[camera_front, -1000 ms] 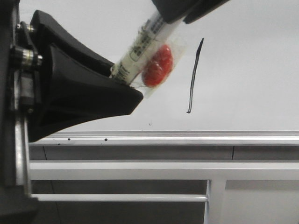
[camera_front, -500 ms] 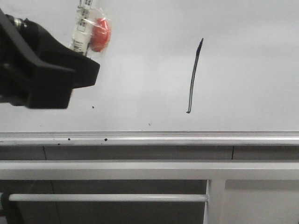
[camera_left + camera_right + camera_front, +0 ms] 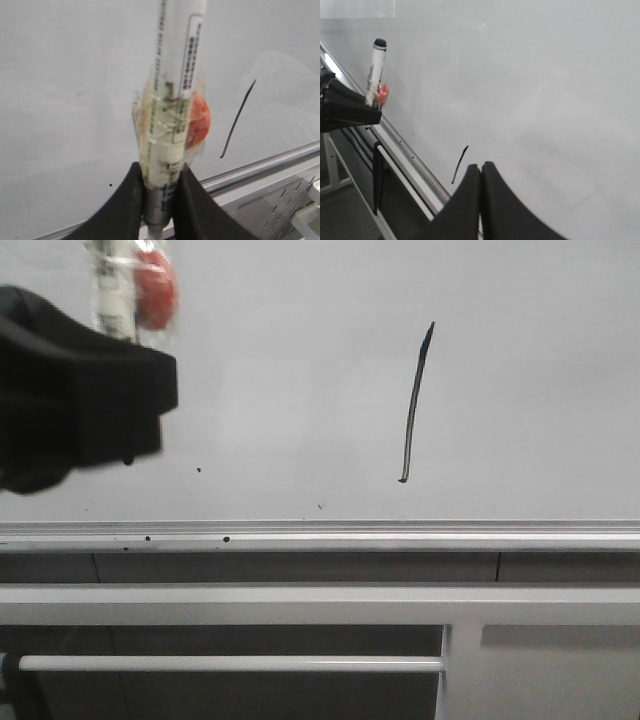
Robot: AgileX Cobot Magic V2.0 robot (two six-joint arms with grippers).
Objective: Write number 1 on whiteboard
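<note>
number 1 (image 3: 415, 405): finished black stroke near whiteboard (image 3: 520, 370) lower rail
left gripper (image 3: 161, 200): clamps marker (image 3: 172, 115); lift clear without smudging
right gripper (image 3: 480, 200): fingers pressed together, empty

Number 1 (image 3: 414, 405): thin black slanted stroke on glossy whiteboard (image 3: 520, 370).

Glossy whiteboard (image 3: 300, 380) with silver rail along its lower edge, the number 1 (image 3: 415, 405) in black marker, scattered black specks (image 3: 198, 470) nearby
</note>
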